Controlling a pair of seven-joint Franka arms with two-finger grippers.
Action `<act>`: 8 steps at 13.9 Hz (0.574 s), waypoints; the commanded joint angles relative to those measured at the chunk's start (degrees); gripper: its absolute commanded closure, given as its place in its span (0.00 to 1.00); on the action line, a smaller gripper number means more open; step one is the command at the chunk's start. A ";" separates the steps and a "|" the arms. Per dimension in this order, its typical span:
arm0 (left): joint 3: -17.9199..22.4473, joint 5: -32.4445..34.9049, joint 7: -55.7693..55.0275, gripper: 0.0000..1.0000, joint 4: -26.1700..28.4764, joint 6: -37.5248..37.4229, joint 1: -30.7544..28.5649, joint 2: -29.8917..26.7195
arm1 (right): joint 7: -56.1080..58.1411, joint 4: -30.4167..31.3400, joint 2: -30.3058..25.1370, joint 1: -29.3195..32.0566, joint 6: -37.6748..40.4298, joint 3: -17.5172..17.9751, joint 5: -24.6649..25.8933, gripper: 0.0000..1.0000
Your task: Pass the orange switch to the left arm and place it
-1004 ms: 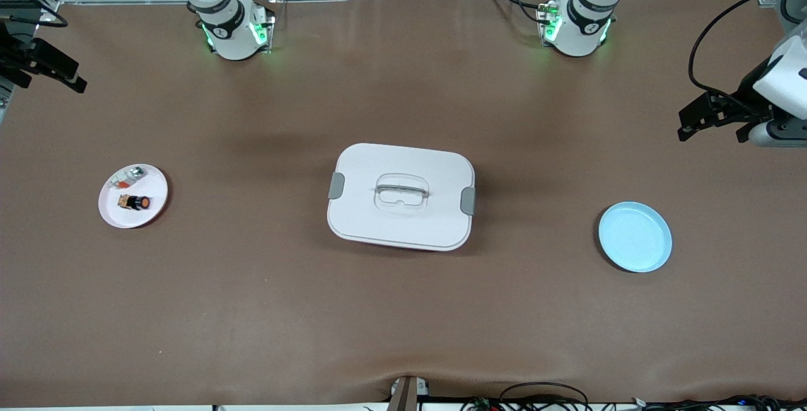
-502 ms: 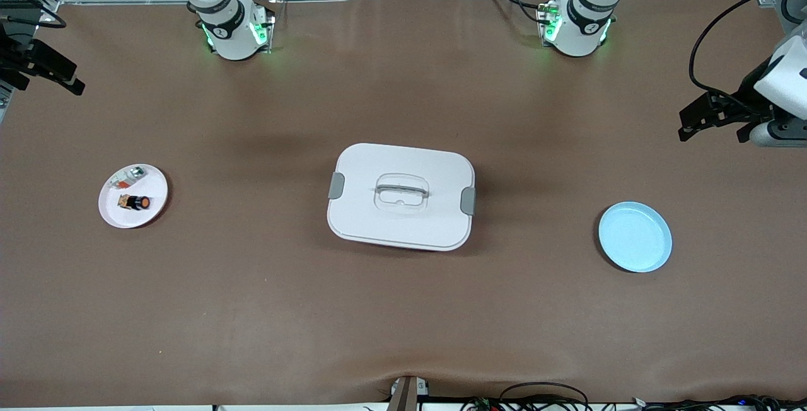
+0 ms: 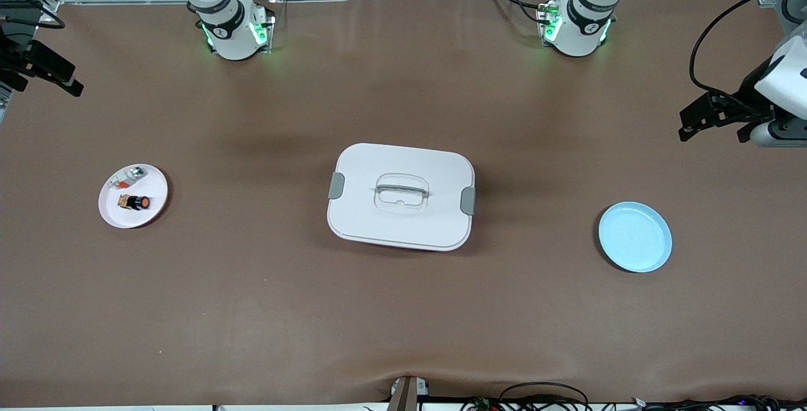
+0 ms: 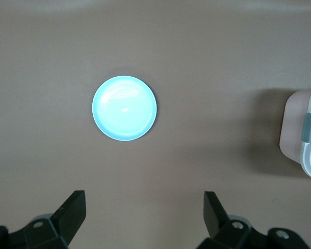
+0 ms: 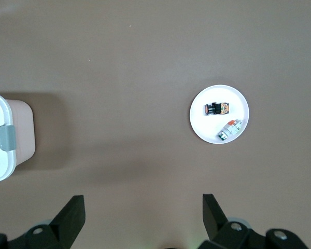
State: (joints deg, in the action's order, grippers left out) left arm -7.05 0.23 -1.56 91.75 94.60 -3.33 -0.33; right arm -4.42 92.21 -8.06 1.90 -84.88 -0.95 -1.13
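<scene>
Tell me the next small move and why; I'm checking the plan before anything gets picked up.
Probably bring the right claw down over the pink plate at the right arm's end, toward the switch. Both claws are open and empty, the left claw waits high above the blue plate, and the box lies between the plates.

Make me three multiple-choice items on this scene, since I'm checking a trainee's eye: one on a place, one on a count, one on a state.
1. Where does the orange switch lie?
A. on the pink plate
B. on the blue plate
C. on the box

2. How many round plates are on the table?
A. one
B. two
C. three

3. How is the box?
A. lid off
B. tipped over
C. lid on, side clips in place

Answers:
1 A: it lies there beside a silver-and-clear piece.
2 B: one pink, one blue.
3 C: the handled lid sits flat.
</scene>
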 commanded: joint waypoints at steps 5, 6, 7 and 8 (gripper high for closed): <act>-0.24 -0.31 -0.02 0.00 -0.16 -0.73 -0.45 -0.55 | 0.73 0.95 -1.17 1.00 -0.29 0.33 -0.45 0.00; -0.24 -0.31 -0.02 0.00 -0.16 -0.73 -0.36 -0.55 | 0.73 0.87 -1.17 0.91 -0.20 0.33 -0.45 0.00; -0.24 -0.31 -0.02 0.00 -0.16 -0.64 -0.45 -0.55 | 0.73 0.95 -1.17 0.82 -0.38 0.42 -0.45 0.00; -0.24 -0.31 -0.02 0.00 -0.16 -0.73 -0.36 -0.55 | 0.73 0.95 -1.08 0.91 -0.46 0.42 -0.45 0.00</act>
State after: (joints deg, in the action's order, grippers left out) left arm -7.05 0.23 -1.56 91.75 94.60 -3.33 -0.33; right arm -4.37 92.21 -8.06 1.97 -84.91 -1.01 -1.13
